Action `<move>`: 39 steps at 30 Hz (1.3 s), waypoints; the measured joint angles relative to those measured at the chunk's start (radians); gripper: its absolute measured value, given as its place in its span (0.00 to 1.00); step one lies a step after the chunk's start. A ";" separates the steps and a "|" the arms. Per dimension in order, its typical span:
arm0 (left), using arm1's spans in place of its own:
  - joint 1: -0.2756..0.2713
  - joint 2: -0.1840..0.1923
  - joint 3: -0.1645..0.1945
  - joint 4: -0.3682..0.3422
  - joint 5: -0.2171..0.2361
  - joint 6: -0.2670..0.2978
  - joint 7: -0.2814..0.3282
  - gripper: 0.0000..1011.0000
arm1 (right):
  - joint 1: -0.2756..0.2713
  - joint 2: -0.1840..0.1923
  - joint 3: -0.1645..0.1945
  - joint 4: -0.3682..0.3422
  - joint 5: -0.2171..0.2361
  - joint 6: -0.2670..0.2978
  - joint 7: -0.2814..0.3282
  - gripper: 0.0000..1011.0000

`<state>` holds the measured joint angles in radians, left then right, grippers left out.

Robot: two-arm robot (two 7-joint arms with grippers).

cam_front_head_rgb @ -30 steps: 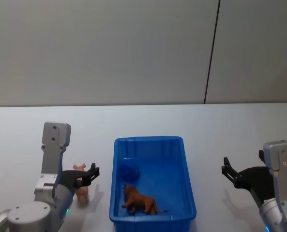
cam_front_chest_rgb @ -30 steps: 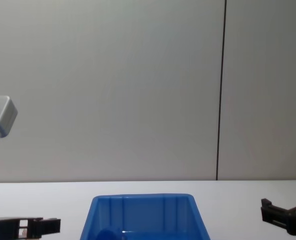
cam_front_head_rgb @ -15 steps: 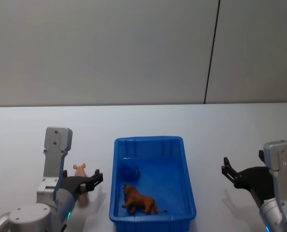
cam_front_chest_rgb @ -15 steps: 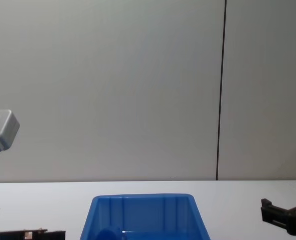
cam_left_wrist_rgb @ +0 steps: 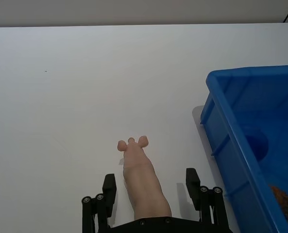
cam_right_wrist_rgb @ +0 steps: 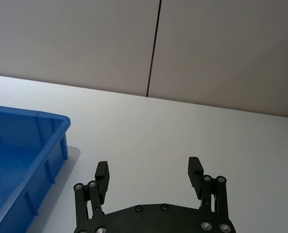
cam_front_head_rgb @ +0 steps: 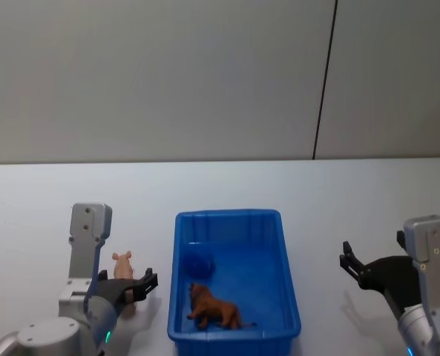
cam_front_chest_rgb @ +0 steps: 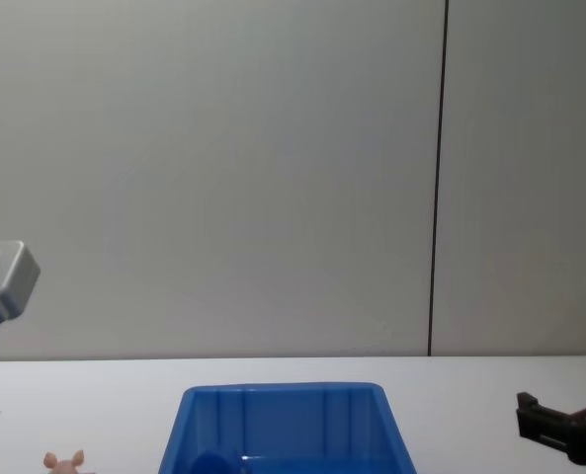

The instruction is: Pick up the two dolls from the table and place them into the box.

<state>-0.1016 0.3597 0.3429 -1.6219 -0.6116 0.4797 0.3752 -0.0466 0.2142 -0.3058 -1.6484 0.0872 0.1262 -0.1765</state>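
One pink doll (cam_left_wrist_rgb: 143, 182) between left gripper (cam_left_wrist_rgb: 150, 183) fingers

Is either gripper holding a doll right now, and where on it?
Neither. The left gripper is open, straddling the pink pig doll on the table; the right gripper is open.

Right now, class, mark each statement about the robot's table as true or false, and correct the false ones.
1. The brown doll lies inside the blue box. True.
2. The pink doll is already in the box. False: it stands on the white table, beside the box's outer wall.
3. The left gripper is open, with the pink doll between its fingers. True: gaps show on both sides of the doll.
4. The right gripper is shut on a doll. False: it is open and empty, above the table on the box's other side.
5. The pink doll lies to the robot's right of the box. False: it is to the left.
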 joint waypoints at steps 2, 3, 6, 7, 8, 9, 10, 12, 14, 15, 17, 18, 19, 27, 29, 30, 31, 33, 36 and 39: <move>0.000 -0.003 0.000 0.006 0.002 -0.002 -0.001 0.89 | 0.000 0.000 0.000 0.000 0.000 0.000 0.000 0.99; 0.000 -0.004 0.000 0.008 0.004 -0.003 -0.001 0.85 | 0.000 0.000 0.000 0.000 0.000 0.000 0.000 0.99; -0.001 -0.008 0.000 0.016 0.009 -0.006 -0.001 0.77 | 0.000 0.000 0.000 0.000 0.000 0.000 0.000 0.99; -0.001 -0.009 0.000 0.018 0.010 -0.007 -0.001 0.75 | 0.000 0.000 0.000 0.000 0.000 0.000 0.000 0.99; -0.002 -0.011 0.000 0.022 0.013 -0.008 -0.001 0.73 | 0.000 0.000 0.000 0.000 0.000 0.000 0.000 0.99; -0.002 -0.011 0.000 0.022 0.013 -0.008 -0.001 0.68 | 0.000 0.000 0.000 0.000 0.000 0.000 0.000 0.99; -0.002 -0.013 0.000 0.026 0.015 -0.009 -0.001 0.66 | 0.000 0.000 0.000 0.000 0.000 0.000 0.000 0.99; -0.003 -0.016 0.000 0.030 0.019 -0.012 -0.001 0.60 | 0.000 0.000 0.000 0.000 0.000 0.000 0.000 0.99; -0.004 -0.018 -0.001 0.033 0.024 -0.014 0.001 0.53 | 0.000 0.000 0.000 0.000 0.000 0.000 0.000 0.99; -0.004 -0.018 -0.001 0.035 0.025 -0.014 0.002 0.48 | 0.000 0.000 0.000 0.000 0.000 0.000 0.000 0.99; -0.004 -0.020 -0.001 0.036 0.028 -0.016 0.003 0.44 | 0.000 0.000 0.000 0.000 0.000 0.000 0.000 0.99; -0.004 -0.021 -0.001 0.038 0.032 -0.018 0.004 0.39 | 0.000 0.000 0.000 0.000 0.000 0.000 0.000 0.99; -0.004 -0.021 -0.002 0.039 0.033 -0.019 0.004 0.39 | 0.000 0.000 0.000 0.000 0.000 0.000 0.000 0.99; -0.002 -0.021 -0.003 0.040 0.074 -0.043 -0.011 0.36 | 0.000 0.000 0.000 0.000 0.000 0.000 0.000 0.99; -0.001 -0.019 -0.003 0.038 0.085 -0.051 -0.019 0.36 | 0.000 0.000 0.000 0.000 0.000 0.000 0.000 0.99; -0.001 -0.018 -0.003 0.037 0.091 -0.055 -0.023 0.36 | 0.000 0.000 0.000 0.000 0.000 0.000 0.000 0.99; 0.000 -0.017 -0.003 0.034 0.097 -0.059 -0.028 0.36 | 0.000 0.000 0.000 0.000 0.000 0.000 0.000 0.99; 0.001 -0.013 -0.003 0.029 0.117 -0.075 -0.044 0.36 | 0.000 0.000 0.000 0.000 0.000 0.000 0.000 0.99; 0.002 -0.008 -0.003 0.019 0.144 -0.096 -0.067 0.36 | 0.000 0.000 0.000 0.000 0.000 0.000 0.000 0.99; 0.003 -0.004 -0.003 0.011 0.163 -0.114 -0.086 0.36 | 0.000 0.000 0.000 0.000 0.000 0.000 0.000 0.99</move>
<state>-0.0986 0.3561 0.3396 -1.6113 -0.4481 0.3658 0.2896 -0.0467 0.2142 -0.3058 -1.6484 0.0872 0.1262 -0.1765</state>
